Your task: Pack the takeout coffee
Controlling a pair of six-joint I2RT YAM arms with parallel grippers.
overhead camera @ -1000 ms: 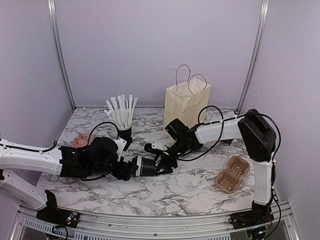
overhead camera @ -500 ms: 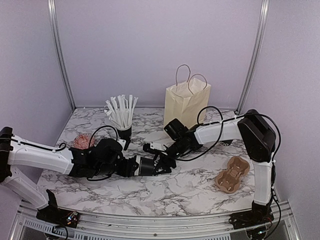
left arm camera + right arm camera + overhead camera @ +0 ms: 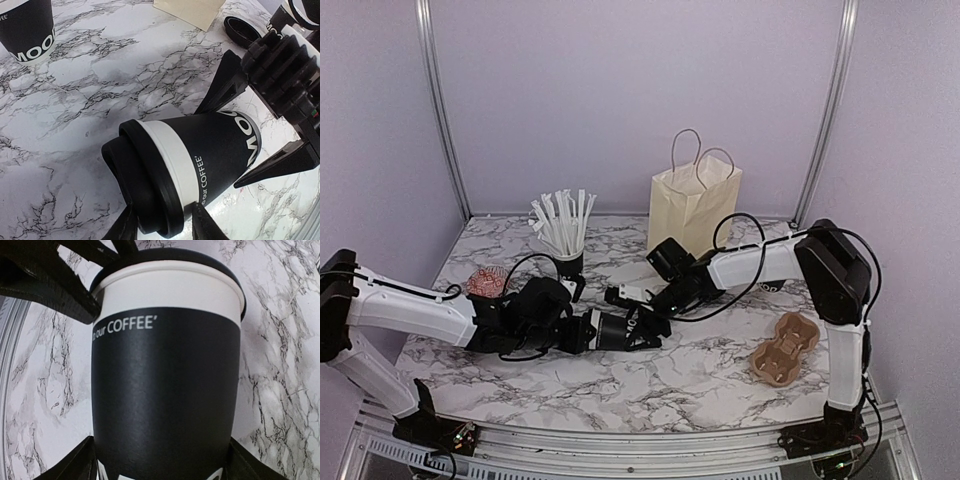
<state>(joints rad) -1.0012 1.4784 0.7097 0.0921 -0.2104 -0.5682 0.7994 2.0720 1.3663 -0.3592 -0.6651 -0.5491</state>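
Left pincer (image 3: 161,226) advances and narrows around the coffee cup's (image 3: 215,150) lid (image 3: 142,187), grip unconfirmed, while right pincer (image 3: 160,460) opens around its base; loading into paper bag (image 3: 692,215) remains.

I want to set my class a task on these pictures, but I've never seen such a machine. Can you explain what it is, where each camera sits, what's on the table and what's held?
These are two robot arms bolted at the near edge of a marble table, each with a two-finger gripper. One picture looks down from above and behind; two come from wrist cameras. On the table: a paper bag, a cup of straws, a cardboard cup carrier. The takeout coffee is sideways, with the right gripper opening around its base; the left gripper has a finger either side of its lid, grip unclear.
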